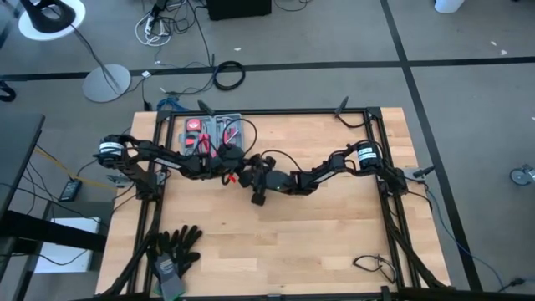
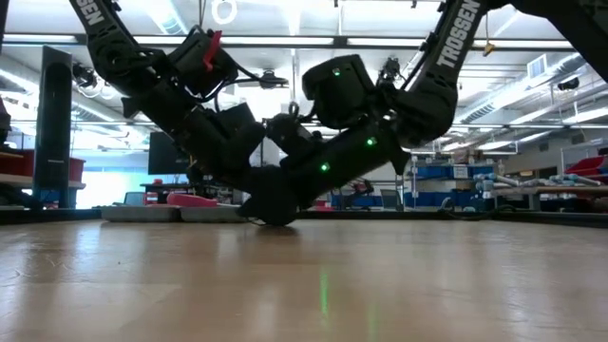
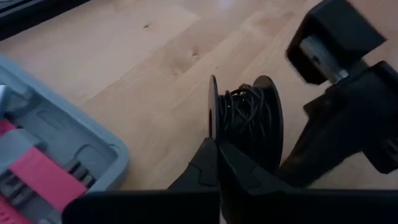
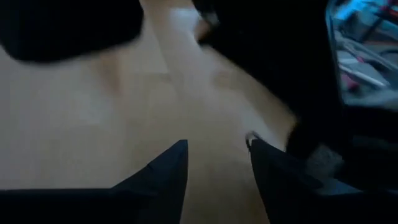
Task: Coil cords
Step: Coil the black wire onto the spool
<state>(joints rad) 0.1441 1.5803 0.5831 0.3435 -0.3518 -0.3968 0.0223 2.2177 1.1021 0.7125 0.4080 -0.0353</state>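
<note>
The cords (image 3: 247,118) are thin black wire wound on a small black spool with two round flanges. The spool sits in the middle of the table, where both arms meet (image 1: 251,177). My left gripper (image 3: 217,152) reaches in from the table's left and is shut on the spool. My right gripper (image 4: 214,165) comes in from the right, slanting down close to the tabletop. It is open with only bare wood between its fingers. Its dark body (image 3: 339,106) stands right beside the spool. In the low view the two grippers merge into one dark mass (image 2: 275,199). My left gripper pinches the rim of the spool's thin flange (image 3: 213,127) between its two fingers, at the flange's near edge. The fingers slant down from the table's left. The spool stands on edge, its axis level. Whether it rests on the table I cannot tell.
A grey tool case (image 1: 213,134) with red-handled tools lies at the far side, just behind the left arm. Black gloves (image 1: 177,249) lie at the near left edge. A pair of safety glasses lies at the near right. Bare wood spreads across the near half.
</note>
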